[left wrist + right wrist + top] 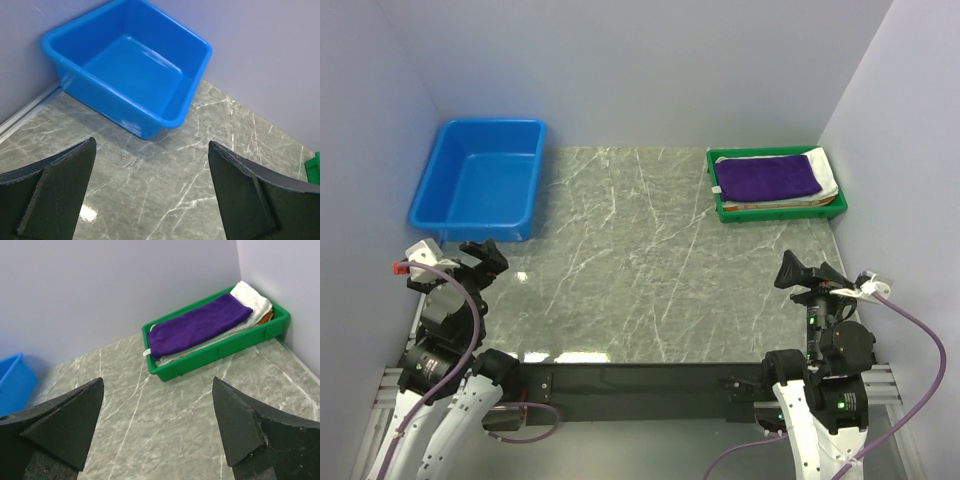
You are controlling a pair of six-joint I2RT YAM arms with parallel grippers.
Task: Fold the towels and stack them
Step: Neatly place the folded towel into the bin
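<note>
The towels lie folded and stacked in a green tray [778, 213] at the back right. The dark purple towel [766, 177] is on top, the white towel [824, 172] under it, and only a thin orange edge [780, 205] shows below. The stack also shows in the right wrist view, purple towel [197, 325] over white towel [255, 299]. My left gripper [485, 257] is open and empty at the near left. My right gripper [812, 272] is open and empty at the near right. Both are far from the tray.
A blue plastic tub [480, 180] stands at the back left, empty; it fills the top of the left wrist view [130, 65]. The grey marble tabletop [650, 260] lies between tub and tray. Lilac walls close the left, back and right sides.
</note>
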